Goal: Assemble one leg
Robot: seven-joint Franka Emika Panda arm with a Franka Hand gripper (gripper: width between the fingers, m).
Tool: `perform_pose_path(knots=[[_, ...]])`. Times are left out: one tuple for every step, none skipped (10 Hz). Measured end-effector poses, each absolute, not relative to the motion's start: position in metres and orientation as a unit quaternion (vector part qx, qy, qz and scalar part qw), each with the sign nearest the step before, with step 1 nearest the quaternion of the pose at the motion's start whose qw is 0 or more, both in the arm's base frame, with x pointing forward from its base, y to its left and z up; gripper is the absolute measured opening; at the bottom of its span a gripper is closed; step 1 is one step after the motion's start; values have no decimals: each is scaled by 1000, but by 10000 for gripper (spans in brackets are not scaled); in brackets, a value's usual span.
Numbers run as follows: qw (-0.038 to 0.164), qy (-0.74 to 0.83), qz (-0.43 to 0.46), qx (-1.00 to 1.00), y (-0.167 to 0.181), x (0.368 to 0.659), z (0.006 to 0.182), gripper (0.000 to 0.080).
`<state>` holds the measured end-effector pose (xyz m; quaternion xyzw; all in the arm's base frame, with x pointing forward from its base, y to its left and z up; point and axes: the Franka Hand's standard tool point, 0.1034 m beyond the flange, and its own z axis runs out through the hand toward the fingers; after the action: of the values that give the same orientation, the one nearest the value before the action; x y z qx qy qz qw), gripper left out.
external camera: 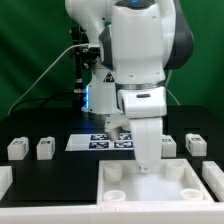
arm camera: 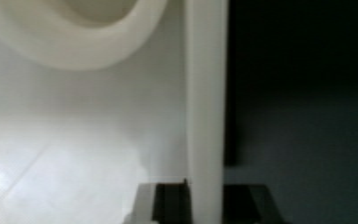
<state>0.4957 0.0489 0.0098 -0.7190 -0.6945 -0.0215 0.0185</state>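
Note:
The large white tray-like piece [external camera: 190, 195] lies at the front of the table, with round sockets in its corners. My gripper [external camera: 148, 168] reaches down onto its rear rim. In the wrist view the dark fingers [arm camera: 165, 203] stand on either side of the thin white rim [arm camera: 204, 100], close against it, with my gripper [arm camera: 204, 192] straddling it. A round socket [arm camera: 101, 25] shows on the tray's floor. Two legs [external camera: 17, 148] [external camera: 45, 148] stand on the exterior view's left and two more [external camera: 167, 146] [external camera: 196, 143] on its right, all apart from the gripper.
The marker board [external camera: 98, 141] lies behind the gripper, partly hidden by the arm. Another white piece [external camera: 5, 182] sits at the front edge on the exterior view's left. A cable hangs behind the arm.

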Motion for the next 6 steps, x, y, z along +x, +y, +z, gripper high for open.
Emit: perform_pose_path(knots=[[22, -691, -17, -723, 55, 496, 10, 64], [23, -697, -14, -717, 64, 496, 10, 64], [23, -704, -15, -710, 74, 497, 9, 64], [22, -705, -14, -709, 75, 497, 9, 64], [21, -700, -13, -714, 77, 497, 8, 64], [20, -695, -12, -719, 76, 497, 8, 64]])
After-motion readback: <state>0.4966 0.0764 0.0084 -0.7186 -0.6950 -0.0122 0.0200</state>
